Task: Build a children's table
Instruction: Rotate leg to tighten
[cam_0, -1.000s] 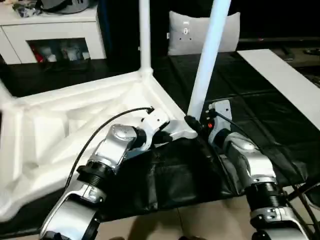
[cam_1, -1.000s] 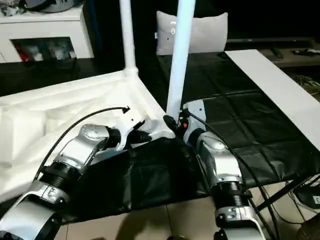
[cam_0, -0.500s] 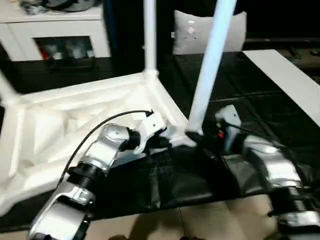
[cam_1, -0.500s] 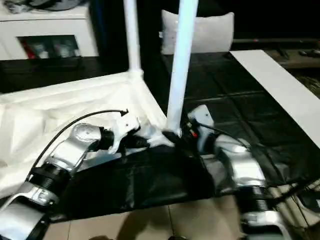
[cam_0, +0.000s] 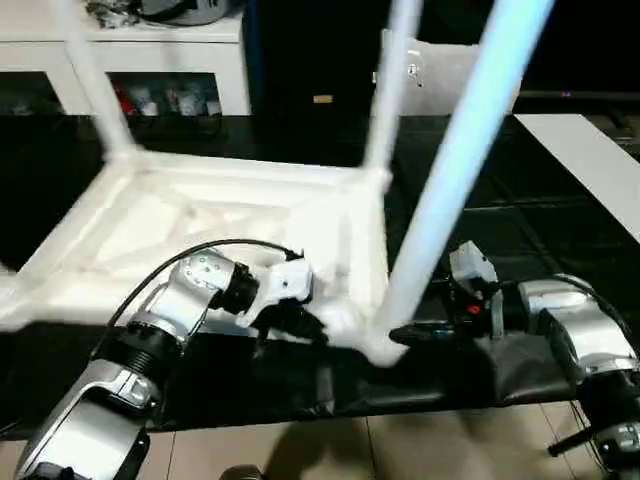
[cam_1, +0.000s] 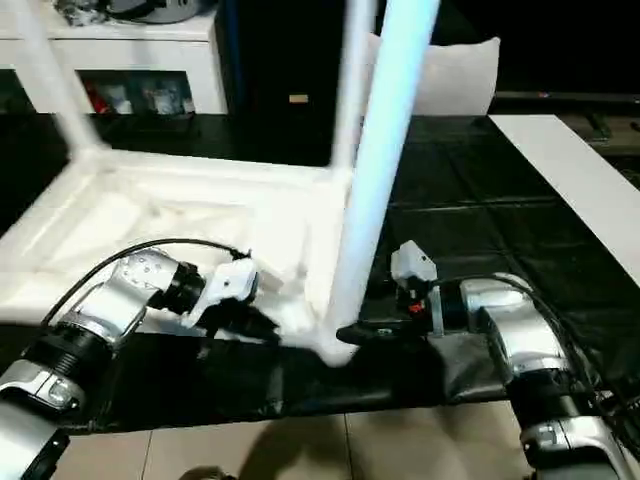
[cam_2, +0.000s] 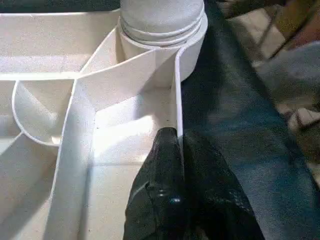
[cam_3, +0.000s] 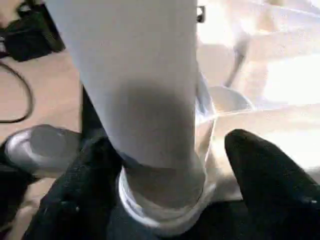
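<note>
- Left pincer (cam_2: 177, 165): lower centre-left of the head views, clenched on the thin near rim wall of the tabletop (cam_0: 200, 215), one black finger on each side of the wall, close to the near corner socket (cam_2: 162, 47).
- Right pincer (cam_3: 165, 185): lower right of centre, its two black fingers spread either side of the nearest leg (cam_0: 450, 180) at its flared base; whether they gripped the tube could not be told.
- Nearest leg: white tube, rising tilted from the near corner socket toward the upper right of the frame.
- Tabletop: white plastic, underside up with ribs showing, lying across the left and centre of the frame on the black-covered counter (cam_0: 560, 240).
- Second leg (cam_0: 385, 90): upright at the far right corner.
- Third leg (cam_0: 90, 85): upright at the far left corner.
- White cabinet (cam_0: 150, 60): upper left, behind the counter.
- Pale cushion (cam_1: 455, 75): upper centre-right.
</note>
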